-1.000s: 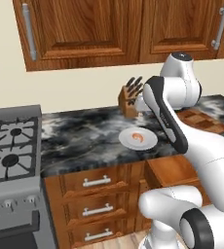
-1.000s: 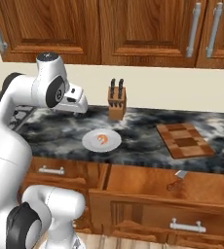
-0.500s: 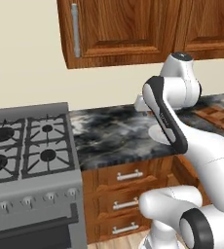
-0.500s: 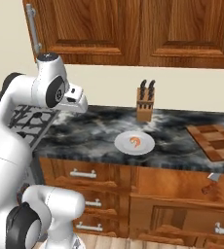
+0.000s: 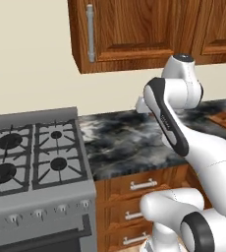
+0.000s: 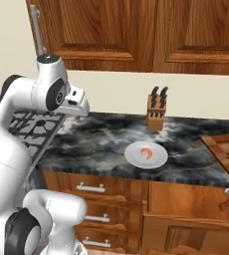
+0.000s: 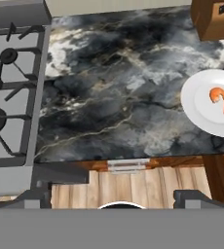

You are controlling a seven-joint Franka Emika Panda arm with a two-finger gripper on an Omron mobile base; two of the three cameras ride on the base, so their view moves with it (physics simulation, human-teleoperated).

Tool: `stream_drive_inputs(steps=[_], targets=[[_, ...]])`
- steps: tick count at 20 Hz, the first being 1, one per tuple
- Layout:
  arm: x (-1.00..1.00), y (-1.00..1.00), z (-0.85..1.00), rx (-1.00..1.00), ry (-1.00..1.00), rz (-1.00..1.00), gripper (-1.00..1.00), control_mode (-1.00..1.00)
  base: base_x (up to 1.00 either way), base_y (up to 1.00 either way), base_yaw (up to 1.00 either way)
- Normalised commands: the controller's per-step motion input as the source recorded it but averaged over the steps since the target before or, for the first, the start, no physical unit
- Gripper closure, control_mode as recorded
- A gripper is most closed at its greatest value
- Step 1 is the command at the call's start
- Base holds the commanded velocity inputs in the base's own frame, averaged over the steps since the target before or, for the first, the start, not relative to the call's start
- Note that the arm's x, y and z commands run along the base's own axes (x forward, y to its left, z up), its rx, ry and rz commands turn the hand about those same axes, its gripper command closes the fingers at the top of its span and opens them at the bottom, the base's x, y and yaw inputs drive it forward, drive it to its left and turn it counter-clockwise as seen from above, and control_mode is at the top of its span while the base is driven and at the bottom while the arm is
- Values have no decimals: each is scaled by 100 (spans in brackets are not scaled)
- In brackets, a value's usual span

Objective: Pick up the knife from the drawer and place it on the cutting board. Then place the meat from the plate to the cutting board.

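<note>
Pincer (image 7: 112, 197) spread wide, nothing between the tips, hanging above the tabletop (image 7: 119, 97) edge with the stove (image 7: 11, 87) off to one side in the hand view

Step in hand (my read): first one, fetching the knife – not yet grasped, arm isn't over the drawer

Drawer (image 6: 196, 209) stands pulled out at the lower right of the right base view; knife (image 6: 228, 201) looks to be the small reddish handle with a bit of silver lying near its right end, well apart from the pincer

Next move needs a reach across to the right and down into the drawer, tips lined up across the handle

Meat (image 6: 146, 152) sits on the plate (image 6: 134, 158), untouched; in the hand view the plate is cut by the right edge

Cutting board (image 6: 226, 149) cropped by the frame edge, further right than the plate

Knife block (image 6: 157, 113) stands behind the plate, its black-handled knives aren't the target

Hard to make out: knife blade direction, drawer interior mostly out of frame
</note>
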Motion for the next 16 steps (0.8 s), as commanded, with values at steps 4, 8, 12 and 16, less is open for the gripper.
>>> stream_drive_inputs(steps=[4, 8, 12, 16], targets=[[0, 0, 0, 0, 0, 0, -100, 100, 46, 3, 0], [0, 0, 0, 0, 0, 0, -100, 100, 39, 0, 0], [0, 0, 0, 0, 0, 0, -100, 100, 45, -3, 0], [0, 0, 0, 0, 0, 0, -100, 100, 43, -21, 0]])
